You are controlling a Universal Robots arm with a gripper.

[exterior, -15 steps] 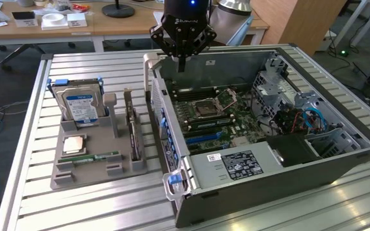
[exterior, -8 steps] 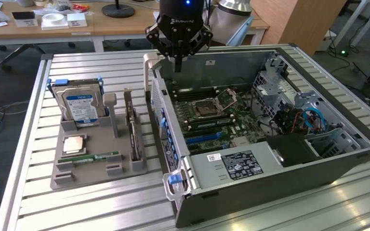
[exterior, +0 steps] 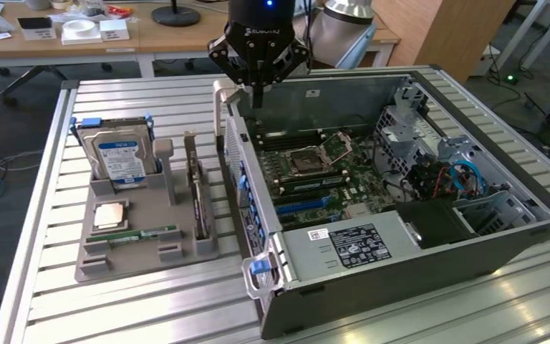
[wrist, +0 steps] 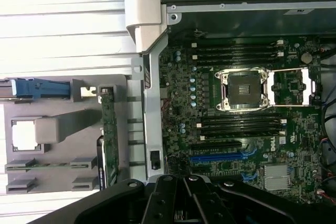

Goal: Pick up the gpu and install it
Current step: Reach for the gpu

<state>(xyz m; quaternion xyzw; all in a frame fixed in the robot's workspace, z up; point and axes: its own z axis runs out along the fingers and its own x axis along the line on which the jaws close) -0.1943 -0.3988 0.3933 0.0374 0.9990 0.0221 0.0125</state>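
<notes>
Arm: upright over the bench, wrist pointing straight down above the PC case (exterior: 428, 276) wall nearest the tray.
Gripper (exterior: 254, 99): fingers clenched together, empty, tips down.
GPU (exterior: 200, 204): stands on edge in a slot of the gray tray (exterior: 141, 249), on the tray side nearest the case; well apart from gripper.
Tray extras: hard drive (exterior: 122, 159).
Case: open, motherboard (exterior: 304, 172) showing.

The gpu (exterior: 197, 190), a thin dark card, stands on edge in the grey holder (exterior: 132, 251), at nine o'clock from the open case (exterior: 399, 287) in the exterior view
</notes>
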